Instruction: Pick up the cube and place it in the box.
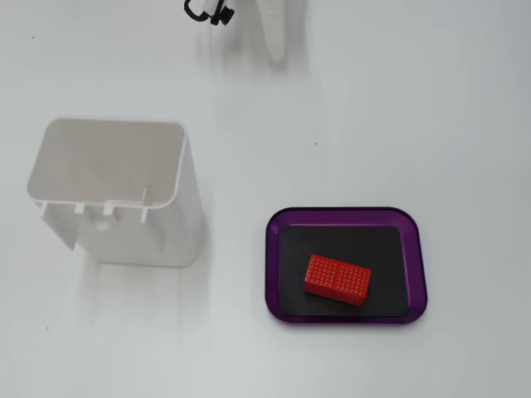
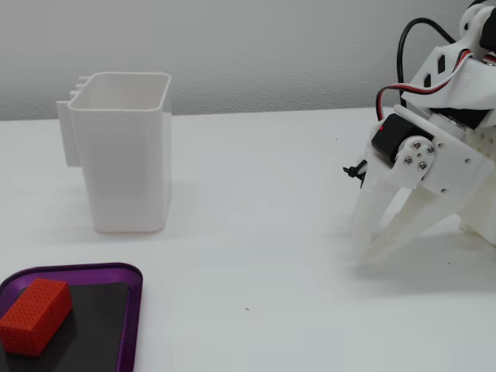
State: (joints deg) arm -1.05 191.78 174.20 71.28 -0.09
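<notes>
Counter: white, bare apart from three items and the arm.

Arm: white printed links, black servo, red and black wires; stands at the right edge in the side-on fixed view.

Container: tall, white plastic, open top, upright. Well apart from the tool, across the counter to its left in the side-on view.

Box: shallow, purple rim, black floor. Well apart from the tool; in the top-down fixed view it lies far below and right of the fingertip at the top edge.

Tool: two white fingers pointing down, tips at or just above the counter, spread slightly with a narrow gap, pinching nothing.

Cube: red, dotted faces, lying flat on the box floor, slightly skewed to the rim.
</notes>
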